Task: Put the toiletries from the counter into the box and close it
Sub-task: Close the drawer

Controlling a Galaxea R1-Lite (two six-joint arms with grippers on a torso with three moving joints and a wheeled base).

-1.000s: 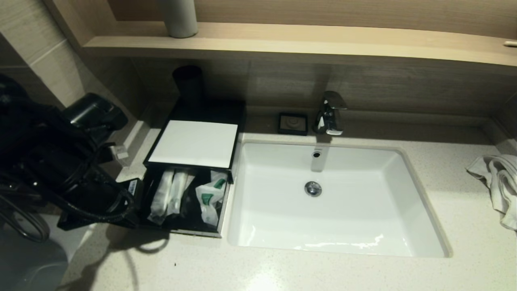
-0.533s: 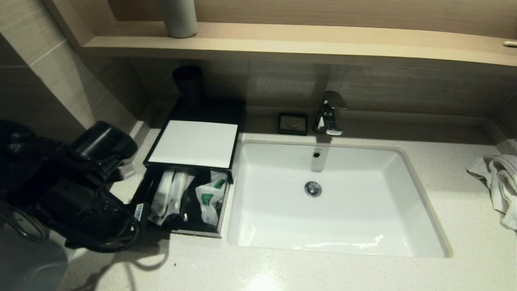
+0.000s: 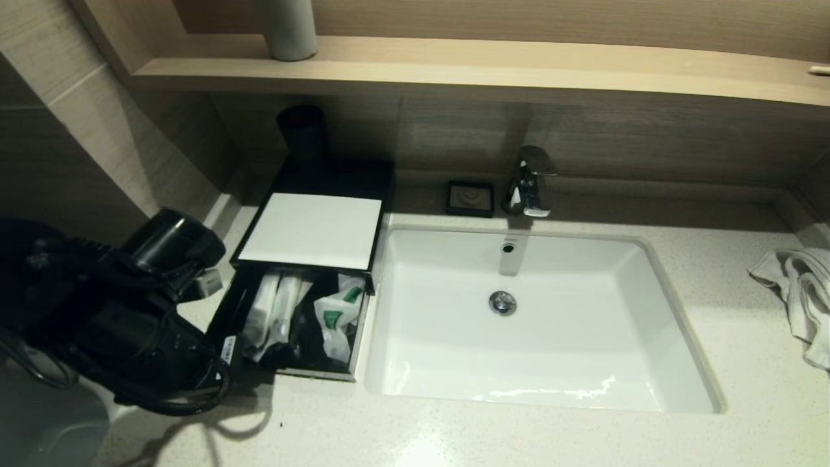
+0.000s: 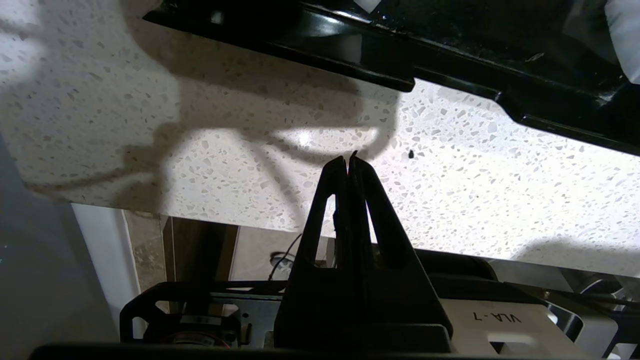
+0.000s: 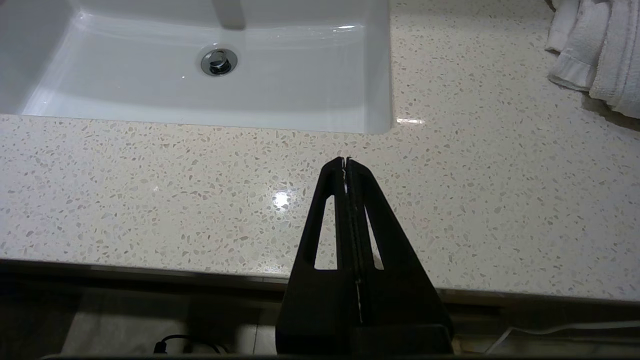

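Beside the sink [image 3: 674, 305], the box [image 3: 295, 373] holds 3 soft packets [image 3: 337, 314] — its light drawer is best nudged at the front edge by the left gripper [image 4: 348, 159], pinched closed and empty; the right gripper [image 5: 345, 161] is closed too.

Black box [image 3: 305, 194] with white lid panel [image 3: 312, 229]; inside, white packets [image 3: 275, 311], one marked green [image 3: 337, 314]. Beside box, white sink [image 3: 538, 383] in pale speckled counter [image 3: 454, 434]. Right of sink, white towel [image 3: 801, 292]. Behind, black soap dish [image 3: 471, 198].
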